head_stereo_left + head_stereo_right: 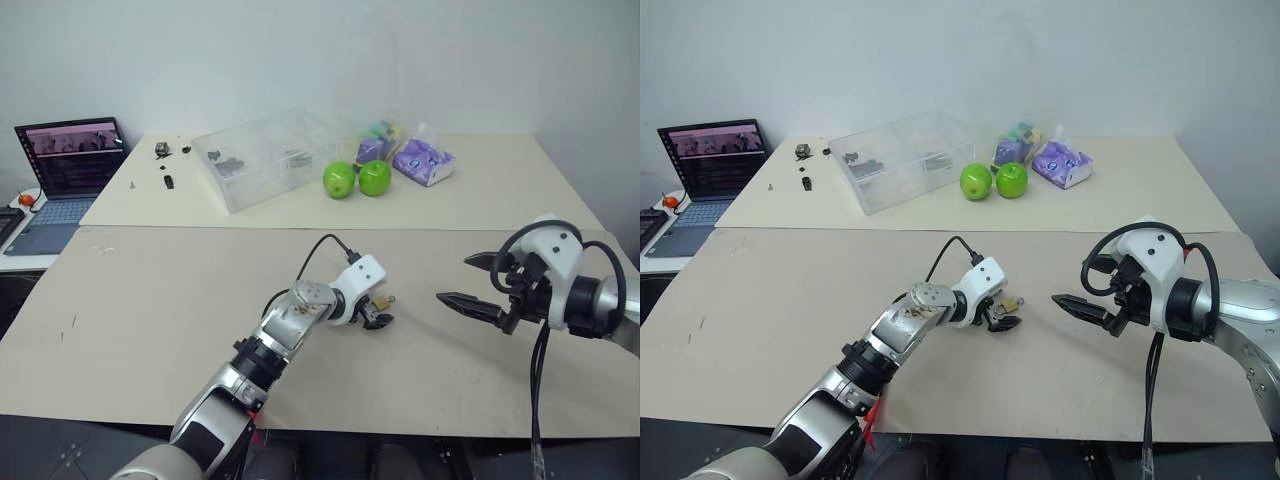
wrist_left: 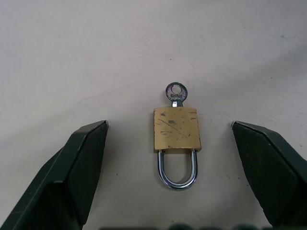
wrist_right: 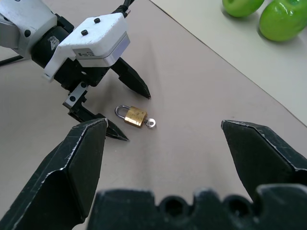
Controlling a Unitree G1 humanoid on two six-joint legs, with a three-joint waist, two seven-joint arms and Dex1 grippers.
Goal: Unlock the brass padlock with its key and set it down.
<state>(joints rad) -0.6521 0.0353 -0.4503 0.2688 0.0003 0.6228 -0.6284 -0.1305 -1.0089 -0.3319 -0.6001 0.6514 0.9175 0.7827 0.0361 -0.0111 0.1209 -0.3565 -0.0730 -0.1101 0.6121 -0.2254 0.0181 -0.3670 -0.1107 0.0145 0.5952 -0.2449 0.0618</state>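
While the left claw [image 2: 168, 158] stood spread wide, its fingers [image 2: 79, 163] flanked the padlock [image 2: 176, 130] without touching it. That padlock lay flat on the table [image 1: 180, 310], shackle closed, key [image 2: 176, 93] in its base. Near the padlock, the right claw [image 1: 468, 281] hung released and empty; two apples [image 1: 357, 179] sat well beyond.

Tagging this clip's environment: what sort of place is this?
Most likely a robotics lab or test workspace, not a home. Plain beige tables stand against a bare white wall, an open laptop sits off to the robot's left, and a clear plastic parts box stands by loose small hardware and two green apples as props.
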